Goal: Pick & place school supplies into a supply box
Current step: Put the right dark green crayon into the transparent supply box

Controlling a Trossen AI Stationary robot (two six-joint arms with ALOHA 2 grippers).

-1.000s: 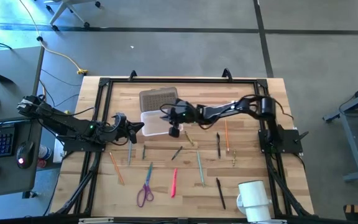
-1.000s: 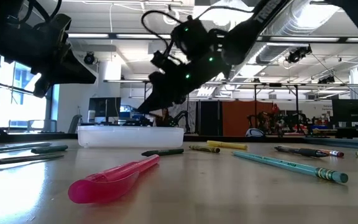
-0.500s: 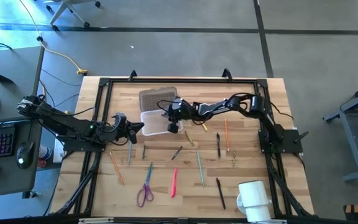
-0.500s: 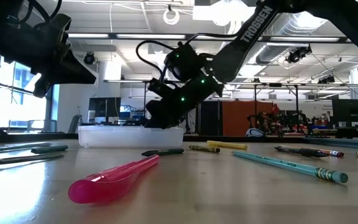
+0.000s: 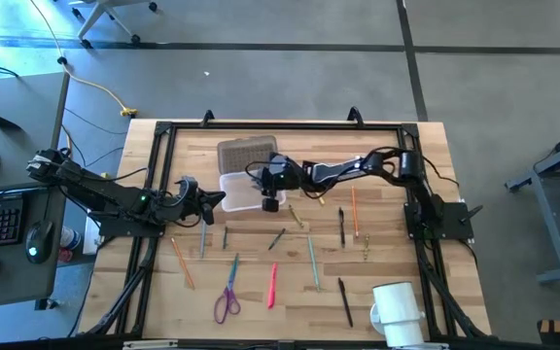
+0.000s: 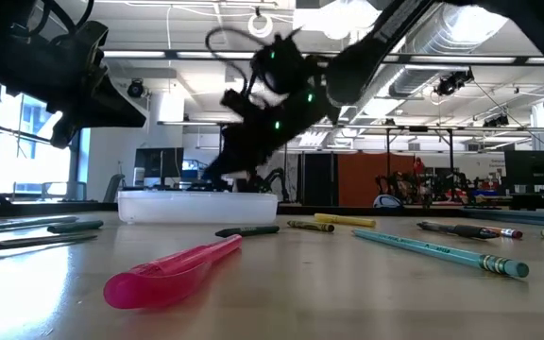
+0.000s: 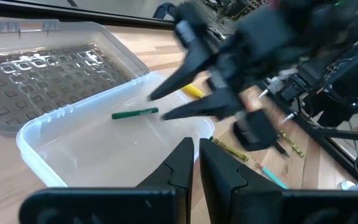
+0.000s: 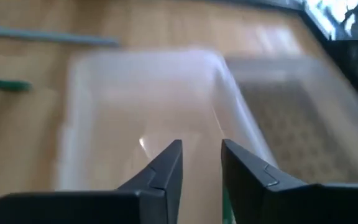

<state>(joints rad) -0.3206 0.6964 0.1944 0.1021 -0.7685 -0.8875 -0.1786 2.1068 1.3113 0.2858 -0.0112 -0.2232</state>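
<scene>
The right claw (image 7: 185,102) hung over the supply box (image 5: 240,191) near the desk's (image 5: 387,156) far side, fingers parted and seemingly empty, though blurred. A green pen (image 7: 135,113) lay inside the box. The left claw (image 5: 220,200) waited just beside the box, nearly closed, holding nothing.

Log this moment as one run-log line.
right tool: open over supply box | green pen: inside box | left tool: beside box, waiting
</scene>
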